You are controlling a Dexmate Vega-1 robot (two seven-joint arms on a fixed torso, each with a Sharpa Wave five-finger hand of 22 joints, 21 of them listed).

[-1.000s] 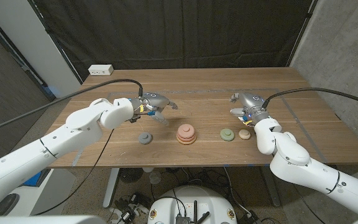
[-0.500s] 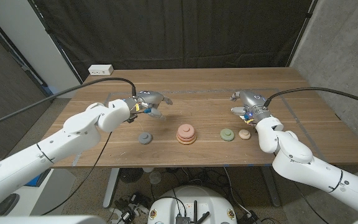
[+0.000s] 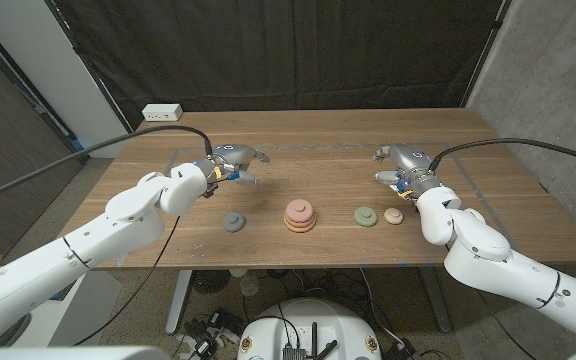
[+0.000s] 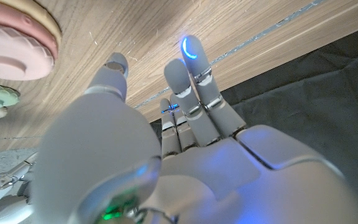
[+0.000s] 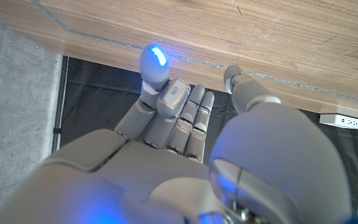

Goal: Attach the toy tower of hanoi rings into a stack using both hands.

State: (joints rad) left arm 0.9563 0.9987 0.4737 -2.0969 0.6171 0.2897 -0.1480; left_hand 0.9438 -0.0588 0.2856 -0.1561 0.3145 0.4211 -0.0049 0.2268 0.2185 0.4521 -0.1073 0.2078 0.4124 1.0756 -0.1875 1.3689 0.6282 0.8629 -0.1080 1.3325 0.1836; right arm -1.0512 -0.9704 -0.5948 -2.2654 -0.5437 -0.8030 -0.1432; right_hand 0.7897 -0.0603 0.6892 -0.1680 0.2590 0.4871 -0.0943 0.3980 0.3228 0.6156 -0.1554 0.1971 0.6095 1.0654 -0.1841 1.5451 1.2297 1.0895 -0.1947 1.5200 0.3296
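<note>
No readable text, label, brand, number or sign appears anywhere: not on the wooden desk [image 3: 328, 140], the toy rings, either robot hand, or the white power strip [image 3: 162, 113].

Pink-and-terracotta ring stack [image 3: 300, 216], grey ring [image 3: 233, 221], green ring [image 3: 366, 215], tan ring [image 3: 394, 215] — brown wooden table [image 3: 328, 140]
</note>
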